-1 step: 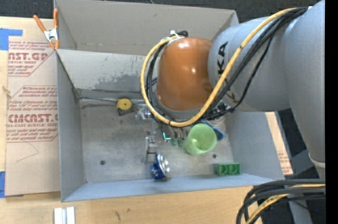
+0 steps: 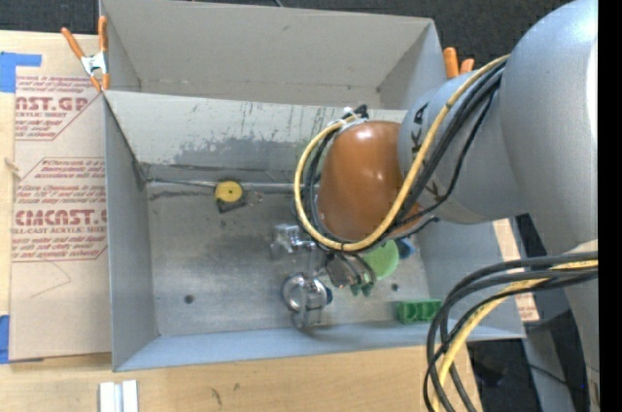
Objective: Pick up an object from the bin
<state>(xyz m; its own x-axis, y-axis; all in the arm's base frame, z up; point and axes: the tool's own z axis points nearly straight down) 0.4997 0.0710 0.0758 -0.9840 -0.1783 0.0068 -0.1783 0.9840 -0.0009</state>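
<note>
- While the gripper is hanging low over the floor of the bin near its front wall, the two metal fingers are standing spread, and nothing is showing between them (just bare grey floor).
- Nearest to it, a pale green piece, roundish, is lying just beside on the right, half tucked under the arm's orange cover.
- A green block is sitting further right, close to the front wall.
- A yellow disc is lying well apart, toward the back left.
- Risk, as I am judging it: closing here would be catching air, since no thing is lying in the gap. The lower finger is also sitting close to the front wall, so pushing down or forward could be scraping metal.
- Going for the pale green piece is looking awkward too. The cover and cables are hiding part of it, so I am not able to tell its full shape.
</note>
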